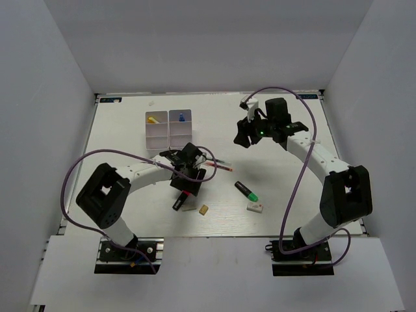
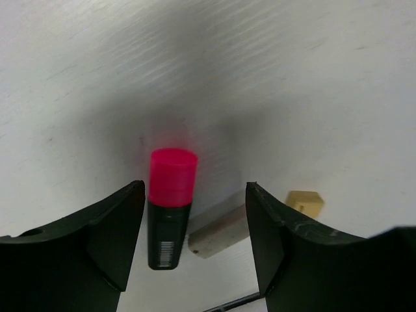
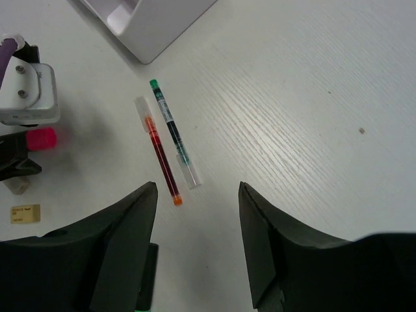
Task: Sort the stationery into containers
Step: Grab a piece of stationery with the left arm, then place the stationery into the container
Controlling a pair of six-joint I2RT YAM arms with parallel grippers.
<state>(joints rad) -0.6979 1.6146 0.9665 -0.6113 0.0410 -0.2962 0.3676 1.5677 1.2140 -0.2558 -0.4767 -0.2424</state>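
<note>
While left gripper (image 2: 194,188) and right gripper (image 3: 197,187) gape empty, the white plastic organiser (image 1: 168,134) holds a yellow-tipped marker (image 1: 153,119) far-left — a blue-capped bottle (image 1: 181,119) far-right.

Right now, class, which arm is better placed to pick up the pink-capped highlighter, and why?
Left. The left pincer hangs open right over the highlighter, whose pink cap shows between its jaws. The right pincer, also open, is farther off, facing the red pen and the green pen.

Bright, even overhead light; soft shadows on the table (image 1: 273,162). Left wrist view: highlighter (image 2: 170,195) slightly blurred, grey shadow around it.
</note>
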